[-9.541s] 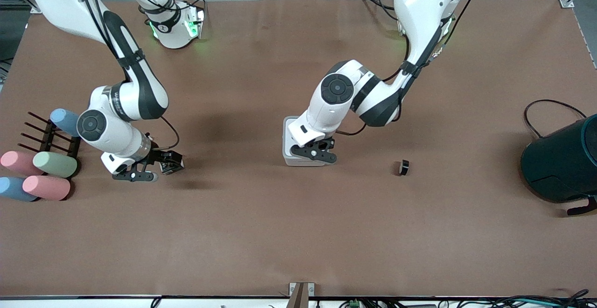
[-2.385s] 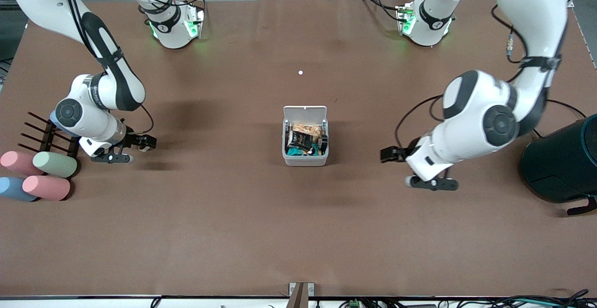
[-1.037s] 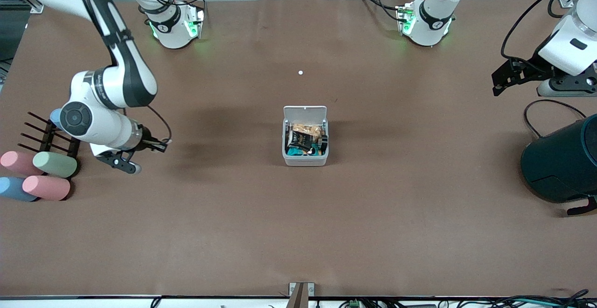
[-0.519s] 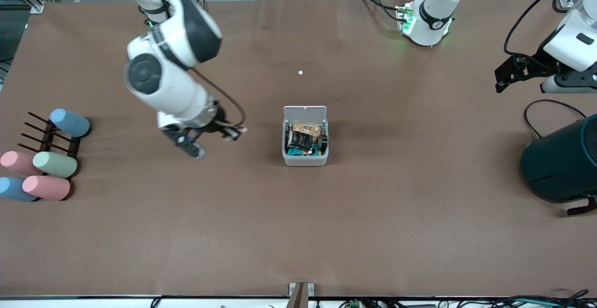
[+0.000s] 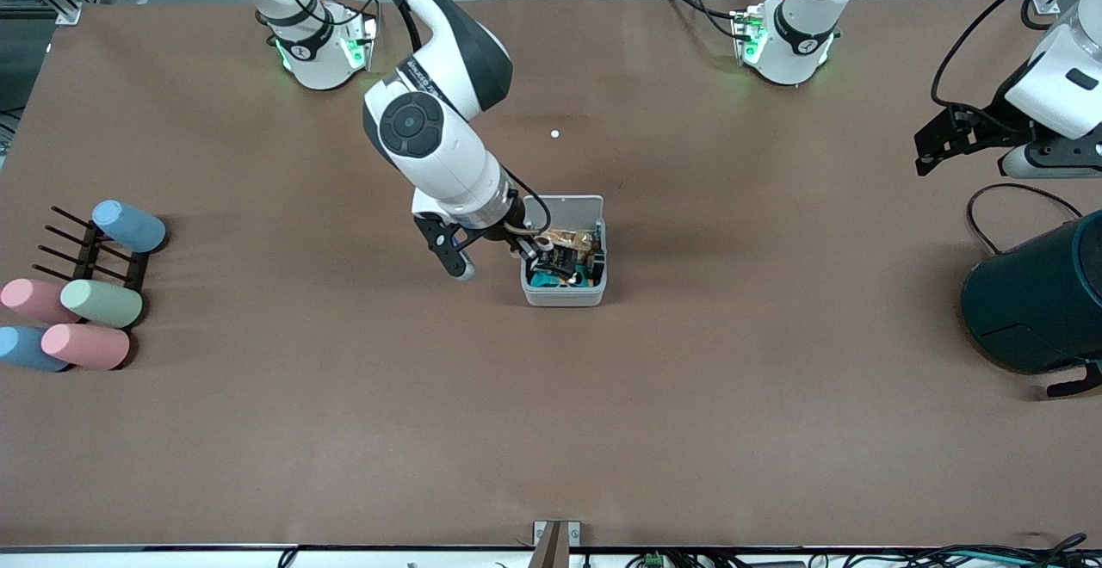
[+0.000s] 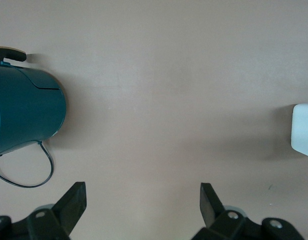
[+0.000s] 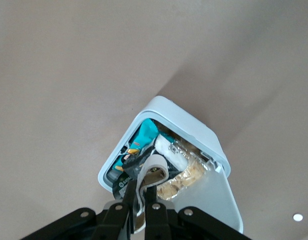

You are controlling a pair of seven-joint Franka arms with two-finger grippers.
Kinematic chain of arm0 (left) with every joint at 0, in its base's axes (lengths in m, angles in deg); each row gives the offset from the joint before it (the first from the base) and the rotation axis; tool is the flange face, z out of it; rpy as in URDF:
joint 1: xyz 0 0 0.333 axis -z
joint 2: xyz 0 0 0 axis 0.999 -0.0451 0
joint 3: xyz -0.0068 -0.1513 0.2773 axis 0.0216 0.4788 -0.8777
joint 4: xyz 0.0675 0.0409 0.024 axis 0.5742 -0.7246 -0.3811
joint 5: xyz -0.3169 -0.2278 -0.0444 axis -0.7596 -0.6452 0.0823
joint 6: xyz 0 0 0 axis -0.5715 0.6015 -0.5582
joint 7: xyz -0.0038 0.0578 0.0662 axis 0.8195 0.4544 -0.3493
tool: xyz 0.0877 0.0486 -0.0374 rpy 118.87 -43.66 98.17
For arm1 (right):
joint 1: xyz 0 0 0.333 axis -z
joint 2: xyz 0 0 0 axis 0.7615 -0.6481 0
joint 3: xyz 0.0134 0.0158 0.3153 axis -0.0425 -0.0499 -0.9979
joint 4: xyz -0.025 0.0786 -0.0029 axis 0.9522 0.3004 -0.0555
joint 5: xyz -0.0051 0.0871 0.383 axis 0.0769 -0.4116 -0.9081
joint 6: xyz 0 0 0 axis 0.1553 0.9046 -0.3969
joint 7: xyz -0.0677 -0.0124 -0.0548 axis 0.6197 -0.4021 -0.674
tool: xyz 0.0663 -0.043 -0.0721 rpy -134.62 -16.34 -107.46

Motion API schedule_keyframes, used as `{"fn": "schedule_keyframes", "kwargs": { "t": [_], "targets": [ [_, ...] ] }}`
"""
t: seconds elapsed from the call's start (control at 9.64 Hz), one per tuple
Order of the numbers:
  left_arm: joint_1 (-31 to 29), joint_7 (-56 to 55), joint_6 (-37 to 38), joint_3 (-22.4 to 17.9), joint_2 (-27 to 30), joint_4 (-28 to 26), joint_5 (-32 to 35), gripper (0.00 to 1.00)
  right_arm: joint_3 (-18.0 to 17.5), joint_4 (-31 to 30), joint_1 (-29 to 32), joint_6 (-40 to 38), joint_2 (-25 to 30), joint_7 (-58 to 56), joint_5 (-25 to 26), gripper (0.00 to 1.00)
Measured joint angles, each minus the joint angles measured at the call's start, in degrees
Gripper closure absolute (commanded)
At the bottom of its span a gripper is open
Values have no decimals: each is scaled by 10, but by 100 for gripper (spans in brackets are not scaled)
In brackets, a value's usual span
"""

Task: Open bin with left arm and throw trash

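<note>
Bin (image 5: 564,294) first: I see the small white box near the middle of the table (image 5: 551,430), its lid (image 5: 564,206) swung up at the box's twelve o'clock edge, the inside packed with wrappers, a black shiny wrapper (image 5: 560,260) among them. My right gripper (image 5: 527,247) hangs over the bin's edge toward the right arm's end, fingers pinched narrow on the whitish loop band (image 7: 155,170), which dangles just above the contents in the right wrist view. At roughly nine o'clock from the bin, well apart, the pastel cylinders (image 5: 102,303) lie by a dark rack (image 5: 86,250). At three o'clock, near the table's edge, sits the dark teal container (image 5: 1037,301). A tiny white bead (image 5: 554,133) lies at twelve o'clock from the bin, farther from the front camera. My left gripper (image 5: 960,139) waits above the teal container's area, fingers spread wide and empty.
</note>
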Motion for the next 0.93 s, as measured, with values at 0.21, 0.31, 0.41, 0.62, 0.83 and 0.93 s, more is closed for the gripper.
{"fn": "schedule_keyframes", "kwargs": {
  "t": [0.21,0.31,0.41,0.62,0.83,0.93],
  "targets": [
    [0,0,0,0,0,0,0,0,0,0,-25,-5,-9,80,0,86],
    [0,0,0,0,-1,0,0,0,1,-1,-36,-5,-20,100,0,84],
    [0,0,0,0,-1,0,0,0,1,-1,-40,-5,-33,106,0,74],
    [0,0,0,0,-1,0,0,0,7,-1,-40,-5,-51,106,0,42],
    [0,0,0,0,-2,1,0,0,11,3,-38,-5,-52,106,0,36],
    [0,0,0,0,-2,1,0,0,13,5,-37,-5,-52,106,0,35]
  ]
}}
